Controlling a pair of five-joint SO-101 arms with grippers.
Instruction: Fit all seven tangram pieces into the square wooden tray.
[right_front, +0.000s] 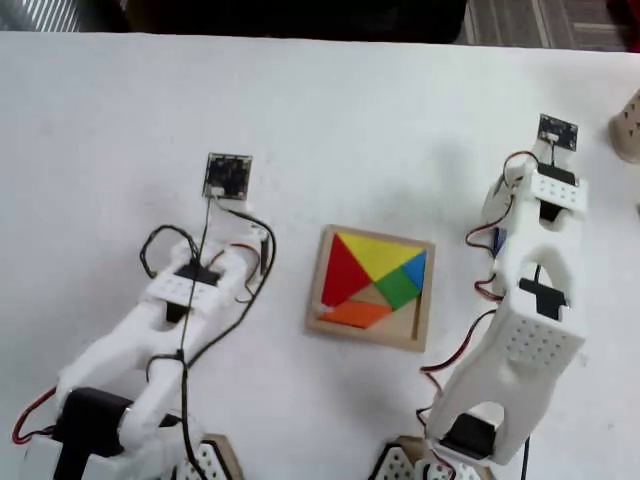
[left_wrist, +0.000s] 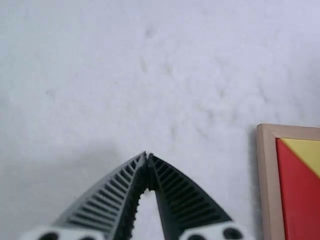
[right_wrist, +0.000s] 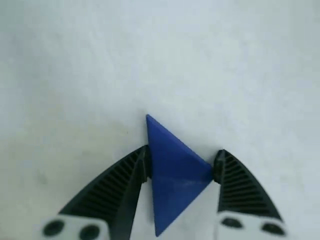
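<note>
Blue triangle (right_wrist: 175, 172) clamped by its edges in right gripper (right_wrist: 182, 152), open table (right_wrist: 75, 60) around.

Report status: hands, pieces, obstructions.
Left hand shut, empty, beside tray. Right hand shut on blue triangle, off the tray. Tray part filled, gap showing. No obstruction seen.

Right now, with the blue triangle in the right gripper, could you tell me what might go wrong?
1. The right gripper pinches the blue triangle by one edge and an opposite corner; it may pivot or slip when carried.
2. The tray has a bare gap beside the orange piece and green piece; a tilted insertion could nudge them.
3. The shut left gripper sits near the tray's rim; moving it could shift the tray.
</note>
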